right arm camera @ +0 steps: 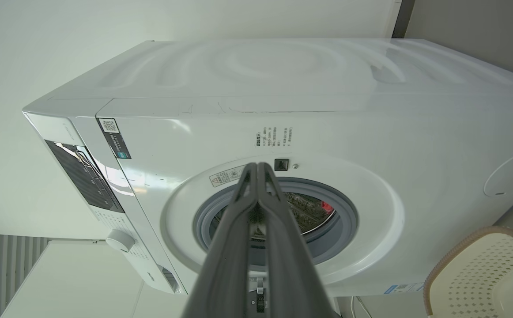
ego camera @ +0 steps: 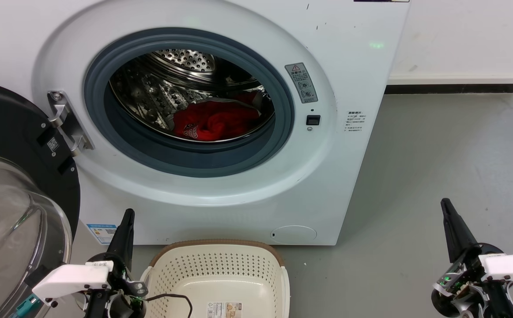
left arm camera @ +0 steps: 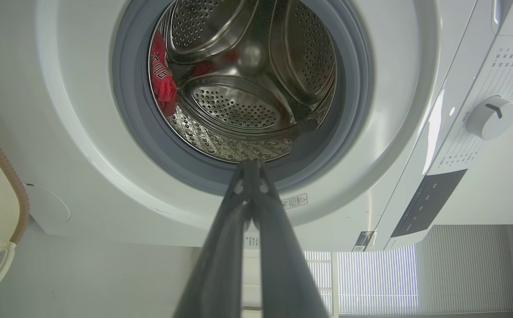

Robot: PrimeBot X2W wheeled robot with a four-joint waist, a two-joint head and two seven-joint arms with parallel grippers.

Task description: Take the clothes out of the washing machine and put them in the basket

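Hovering low before the washing machine (ego camera: 353, 79), left gripper (ego camera: 127, 217) and right gripper (ego camera: 446, 206) both pressed together, empty.
The clothes (ego camera: 214, 121) lie at the bottom of the drum (ego camera: 181, 62); the basket (ego camera: 216, 243) stands on the floor (ego camera: 415, 176) just before the machine. A shallow pinch could let cloth slip onto the floor or snag on the rubber ring (ego camera: 186, 162); the open door (ego camera: 13, 132) crowds the left gripper's reach.

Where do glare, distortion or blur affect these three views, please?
Head view: sharp, with reflections on the steel drum above the clothes. Left wrist view: wide-angle bending of the washing machine; left gripper blurred close up. Right wrist view: sheen on the control panel.
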